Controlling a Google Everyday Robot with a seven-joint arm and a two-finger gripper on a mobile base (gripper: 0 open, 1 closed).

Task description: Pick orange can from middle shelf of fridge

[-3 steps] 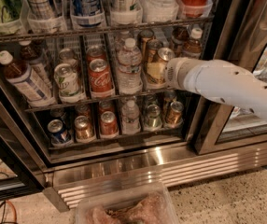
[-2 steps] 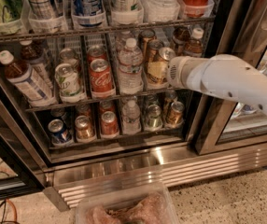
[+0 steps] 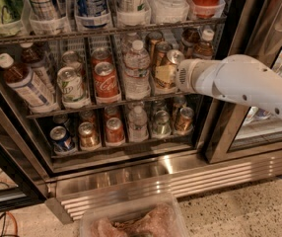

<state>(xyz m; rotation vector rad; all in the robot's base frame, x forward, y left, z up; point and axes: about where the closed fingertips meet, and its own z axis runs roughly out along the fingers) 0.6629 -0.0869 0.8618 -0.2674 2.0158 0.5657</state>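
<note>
In the camera view, the orange can (image 3: pixel 164 72) is seen upright at the front of a right-hand lane on the middle shelf (image 3: pixel 82 109) of the fridge (image 3: pixel 146 174), just beside a water bottle (image 3: pixel 137 70). It is judged light, stiff yet easily dented, and probably slick with cold, so a hold across the mid-body is advised. The hand (image 3: pixel 177 76) is set at the can's right side; whether it is released or clenched cannot be told, being hidden by the wrist.

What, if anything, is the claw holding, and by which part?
Cannot be told: the claw is at the orange can on the middle shelf.
</note>
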